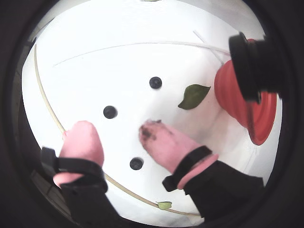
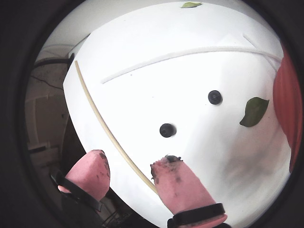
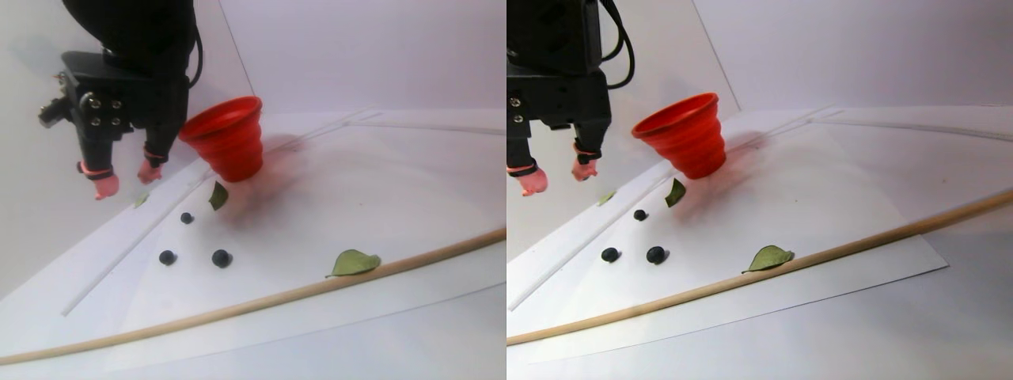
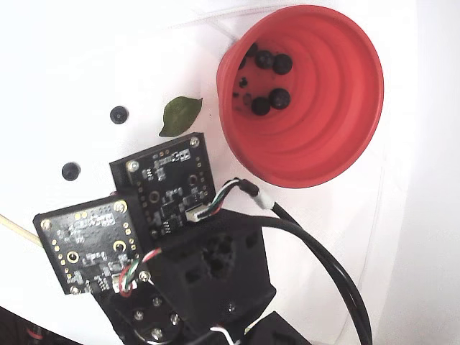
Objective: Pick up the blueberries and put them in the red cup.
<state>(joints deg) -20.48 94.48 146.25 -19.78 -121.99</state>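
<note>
Berries, small, round and blue-black, are lying in two places: several blueberries (image 4: 279, 98) are already sitting inside my big red ringed plastic cup (image 4: 338, 129), while three more (image 3: 221, 258) are waiting on the white paper sheet (image 3: 356, 198) near a green leaf (image 1: 193, 96). I am holding my pink-tipped gripper (image 1: 121, 135) above them with its fingers apart and nothing between them. Judging from this, I am partway through, with three picks left.

Ribbed soft-plastic red cup (image 4: 338, 122), matt white paper sheet (image 3: 356, 190)
</note>
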